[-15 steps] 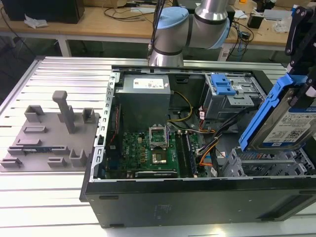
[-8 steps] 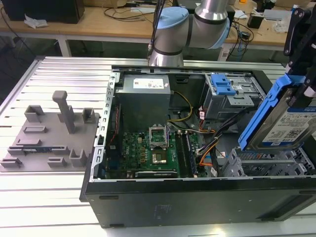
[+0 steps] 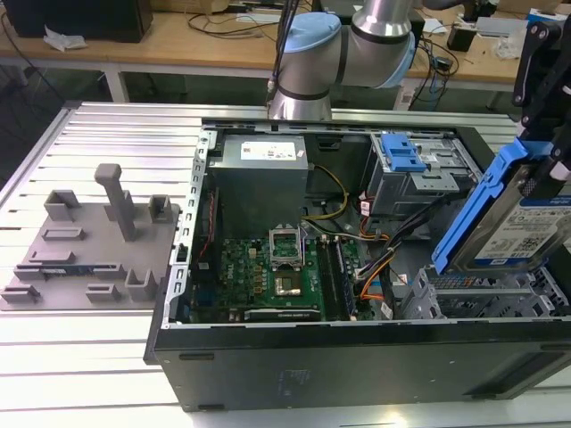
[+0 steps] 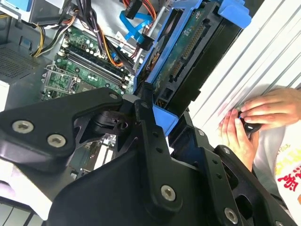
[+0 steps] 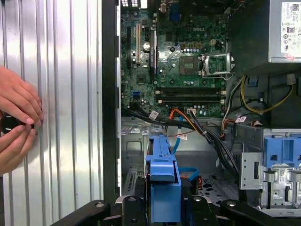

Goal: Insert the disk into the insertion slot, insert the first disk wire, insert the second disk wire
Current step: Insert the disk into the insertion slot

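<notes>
Your gripper (image 3: 540, 160) is clamping one blue-framed disk (image 3: 522, 227), with the fingers (image 4: 149, 127) pressing closed on its carrier. In the exterior view the disk is hanging steeply tilted at three o'clock, just above the one insertion slot (image 3: 482, 294) at four o'clock. You are risking a jam, I judge, because the tilted rails could catch the cage lip or snag the cable bundle (image 3: 401, 241) on the cage's nine o'clock side. A person's two hands (image 5: 16, 125) are holding one small black object beside the case.
</notes>
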### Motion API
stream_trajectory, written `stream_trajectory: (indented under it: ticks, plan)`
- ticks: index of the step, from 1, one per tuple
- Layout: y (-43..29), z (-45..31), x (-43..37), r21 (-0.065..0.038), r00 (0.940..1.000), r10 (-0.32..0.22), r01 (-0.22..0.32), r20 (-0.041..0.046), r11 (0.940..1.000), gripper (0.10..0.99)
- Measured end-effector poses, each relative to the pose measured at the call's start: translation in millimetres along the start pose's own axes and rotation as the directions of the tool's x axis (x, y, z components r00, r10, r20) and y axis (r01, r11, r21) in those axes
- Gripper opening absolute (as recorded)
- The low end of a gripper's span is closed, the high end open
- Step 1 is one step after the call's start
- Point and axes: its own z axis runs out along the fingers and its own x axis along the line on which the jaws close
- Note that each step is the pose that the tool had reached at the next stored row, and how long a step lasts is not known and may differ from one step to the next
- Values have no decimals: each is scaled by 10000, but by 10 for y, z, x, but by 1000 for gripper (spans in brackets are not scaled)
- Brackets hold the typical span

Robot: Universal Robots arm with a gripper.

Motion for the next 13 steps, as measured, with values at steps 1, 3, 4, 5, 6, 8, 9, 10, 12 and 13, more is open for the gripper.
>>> stream_trajectory:
  ticks: [1, 3, 4, 5, 6, 8, 9, 10, 12, 13]
  plan:
    - [-1, 7, -5, 0, 10000, 0, 0, 3, 10000, 365]
    - [-3, 12, -23, 0, 10000, -3, 3, 1, 10000, 365]
    - [-3, 18, -36, 0, 10000, -6, 6, 3, 10000, 365]
    - [-3, 23, -37, 0, 10000, -6, 6, 3, 10000, 365]
    - [-3, 28, -37, 0, 10000, -6, 6, 2, 10000, 365]
    - [-2, 37, -38, 0, 10000, -6, 6, 1, 10000, 365]
    - [-2, 41, -38, 0, 10000, -2, 2, 1, 10000, 365]
    - [-2, 46, -38, 0, 10000, 7, -7, 0, 10000, 365]
    - [-2, 58, -38, 0, 10000, 29, -29, 0, 10000, 365]
    - [-2, 64, -38, 0, 10000, 40, -40, 0, 10000, 365]
